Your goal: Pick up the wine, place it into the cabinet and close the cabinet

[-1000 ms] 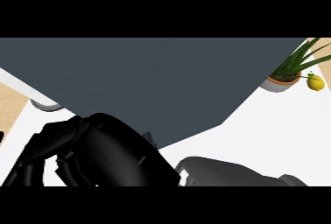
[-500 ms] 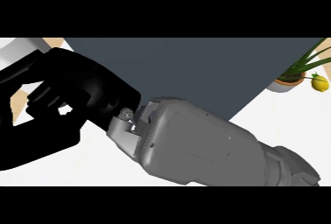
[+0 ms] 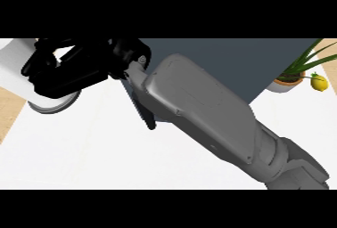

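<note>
- Since half a second ago the right forearm (image 3: 204,118) has swung further up and leftward across the worktop (image 3: 85,151). Its black right hand (image 3: 79,67) now sits near the worktop's far-left corner, where before it filled the near-left part of the view.
- What looks like the cabinet door's handle now shows as a thin dark bar just under the wrist, and as a second ago a broad dark panel spreads over the far side. I judge the door is being swung and the task is in its closing step.
- The fingers are curled, but whether they grip the door or nothing I cannot tell.
- The wine is not visible anywhere; presumably it is already inside the cabinet (image 3: 263,62), though that is hidden.
- The left hand does not show.
- A potted plant (image 3: 293,75) and a lemon (image 3: 319,82) stand at the far-right corner, well apart from the arm.
</note>
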You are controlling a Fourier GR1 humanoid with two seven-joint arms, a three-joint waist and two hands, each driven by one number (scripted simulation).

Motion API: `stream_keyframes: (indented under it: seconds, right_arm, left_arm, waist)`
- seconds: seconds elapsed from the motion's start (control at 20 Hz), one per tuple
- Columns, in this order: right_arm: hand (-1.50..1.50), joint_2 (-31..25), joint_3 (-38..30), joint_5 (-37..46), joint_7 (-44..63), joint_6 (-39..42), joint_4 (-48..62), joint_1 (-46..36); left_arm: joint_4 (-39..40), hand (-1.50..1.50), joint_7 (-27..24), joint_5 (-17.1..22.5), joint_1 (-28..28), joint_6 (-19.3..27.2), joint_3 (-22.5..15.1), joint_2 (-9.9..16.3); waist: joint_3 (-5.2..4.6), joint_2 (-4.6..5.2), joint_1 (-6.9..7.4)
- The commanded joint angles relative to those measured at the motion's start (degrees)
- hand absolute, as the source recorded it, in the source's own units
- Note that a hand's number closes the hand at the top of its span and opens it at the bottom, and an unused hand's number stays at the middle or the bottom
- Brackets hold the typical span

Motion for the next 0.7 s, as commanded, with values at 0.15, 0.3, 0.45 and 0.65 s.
stream_keyframes:
  seconds: [0.15, 0.3, 0.45, 0.65]
  right_arm:
    - [1.50, -3.43, -4.56, 4.95, -10.77, -0.15, 12.41, -0.39]
    - [1.50, -5.90, -4.28, 4.89, -12.33, 1.20, 13.90, 1.10]
    - [1.50, -6.52, -4.27, 4.83, -14.86, 1.98, 15.41, 2.87]
    - [1.50, -8.51, -5.51, 3.82, -15.45, 2.09, 16.32, 2.30]
  left_arm:
    - [-0.76, -1.50, 1.96, 1.41, 1.02, -0.15, 2.52, 0.39]
    - [-0.96, -1.50, 2.58, 1.06, 1.31, -0.97, 2.06, 0.68]
    - [-2.10, -1.50, 2.25, 1.14, -0.21, -0.67, 1.85, 0.29]
    - [-3.59, -1.50, 3.05, 2.04, -0.02, -1.24, 0.65, -0.19]
  waist:
    - [0.38, 0.38, -1.28]
    - [0.39, 0.45, -1.93]
    - [0.39, 0.97, -2.43]
    - [0.41, 1.00, -2.54]
